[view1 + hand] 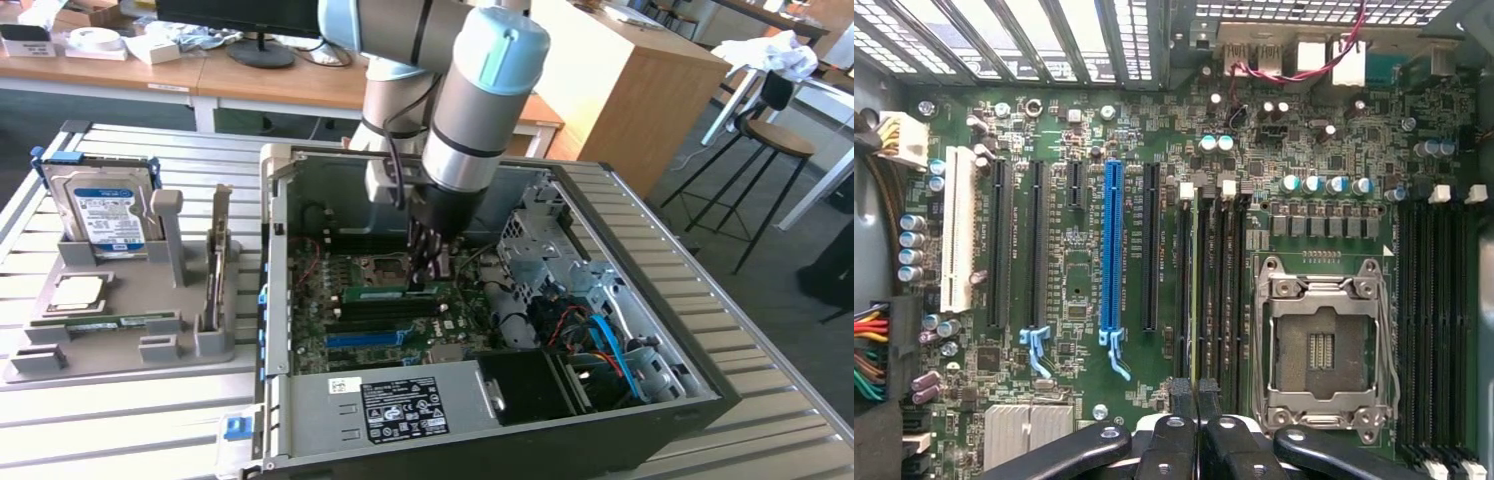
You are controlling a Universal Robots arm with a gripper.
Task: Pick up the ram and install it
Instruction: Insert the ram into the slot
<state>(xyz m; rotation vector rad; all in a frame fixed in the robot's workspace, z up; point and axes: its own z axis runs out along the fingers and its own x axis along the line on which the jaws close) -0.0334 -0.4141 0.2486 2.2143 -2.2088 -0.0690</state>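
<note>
My gripper (430, 280) reaches down into the open computer case and is shut on the ram (383, 293), a narrow green stick lying level just above the motherboard (350, 335). In the wrist view the fingertips (1182, 405) press together on the ram (1199, 290), which shows edge-on as a thin line among the black memory slots (1229, 270) beside the empty processor socket (1319, 345). Whether the stick sits in a slot or hovers over it I cannot tell. A second green ram stick (120, 322) lies flat in the grey fixture at the exterior view's left.
The grey fixture (174, 350) also carries a silver hard drive (107, 215) and a square processor chip (78, 292). Inside the case, the power supply (400, 400), drive cage (534, 245) and blue cables (607, 340) crowd the exterior view's right. More memory slots (1439, 310) lie beyond the socket.
</note>
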